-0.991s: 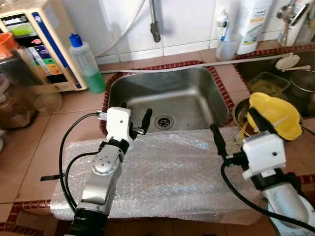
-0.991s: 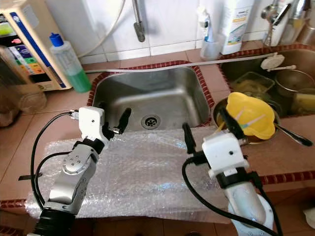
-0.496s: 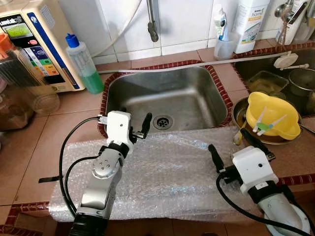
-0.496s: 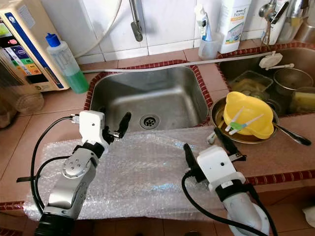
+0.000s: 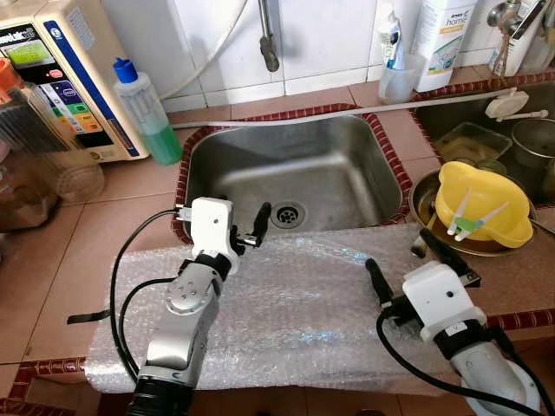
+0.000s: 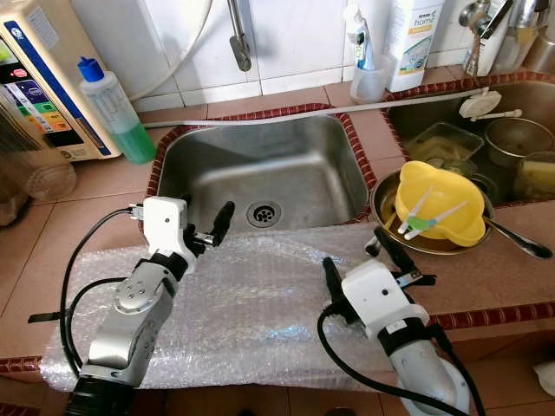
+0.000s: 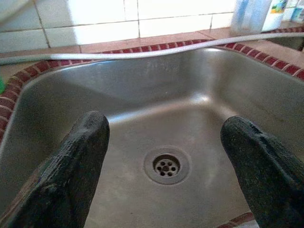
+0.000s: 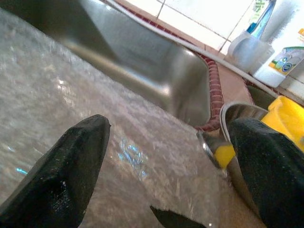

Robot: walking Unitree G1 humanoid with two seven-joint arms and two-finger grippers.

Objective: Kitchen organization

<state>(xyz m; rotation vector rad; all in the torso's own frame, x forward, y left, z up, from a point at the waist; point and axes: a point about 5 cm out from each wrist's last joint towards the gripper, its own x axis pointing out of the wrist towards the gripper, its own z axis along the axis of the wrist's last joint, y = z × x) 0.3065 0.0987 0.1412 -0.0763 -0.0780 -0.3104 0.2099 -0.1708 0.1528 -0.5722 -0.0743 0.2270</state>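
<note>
At the worktop's back edge a white bottle [image 5: 443, 39] reads "home". Since a second ago, the right gripper [image 5: 408, 270] has moved down, jaws open and empty over bubble wrap [image 5: 286, 303]; left gripper [image 5: 241, 227] open at the sink [image 5: 295, 165] rim.

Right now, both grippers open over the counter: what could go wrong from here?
The right gripper hovers close beside the yellow bowl, stacked loosely in a metal bowl; a sideways swing could tip it. The bubble wrap overhangs the sink edge, so anything set there might slide in. The left gripper cable could snag.
</note>
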